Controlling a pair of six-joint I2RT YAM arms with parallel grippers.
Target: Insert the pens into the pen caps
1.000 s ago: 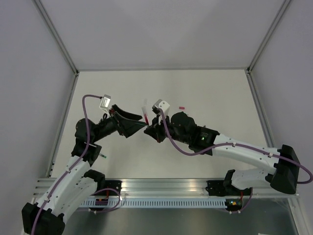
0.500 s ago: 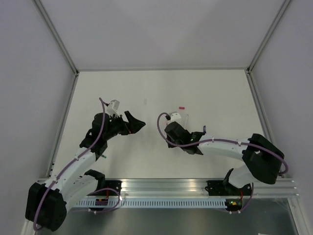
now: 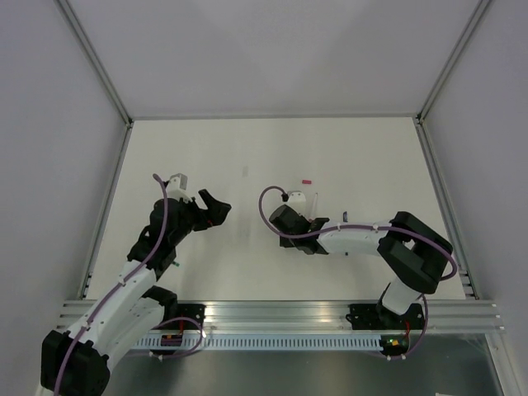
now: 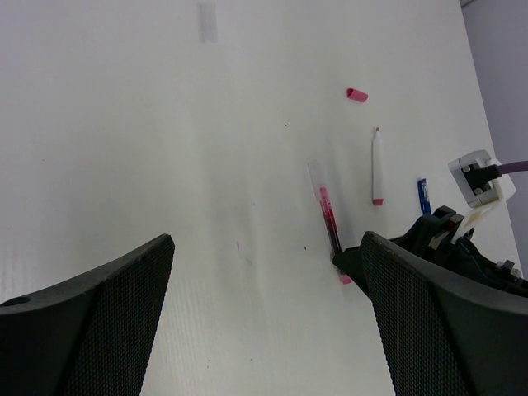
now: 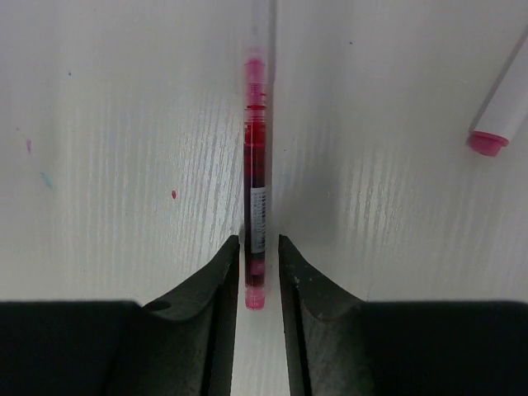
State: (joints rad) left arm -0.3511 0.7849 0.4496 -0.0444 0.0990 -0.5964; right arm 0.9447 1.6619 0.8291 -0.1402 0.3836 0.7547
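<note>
A red pen (image 5: 256,190) with a clear cap end lies flat on the white table, its pink tail between my right gripper's (image 5: 258,244) jaws. The jaws stand a little apart, with a thin gap on each side of the pen, so it is open. In the left wrist view the same red pen (image 4: 328,219) lies ahead to the right. Beyond it lie a whitish pen (image 4: 377,165) with pink ends, a loose red pen cap (image 4: 356,95) and a dark blue piece (image 4: 423,196). My left gripper (image 4: 266,247) hangs wide open over bare table, holding nothing.
A faint clear strip (image 4: 208,22) lies far out on the table. The whitish pen (image 5: 505,107) lies close on the right of my right gripper. Metal frame posts and grey walls border the table (image 3: 363,148). Small ink specks mark the surface.
The two grippers met at mid-table with the red pen raised. Now the right one has laid it flat and parted its jaws, and the left arm has drawn back left.
</note>
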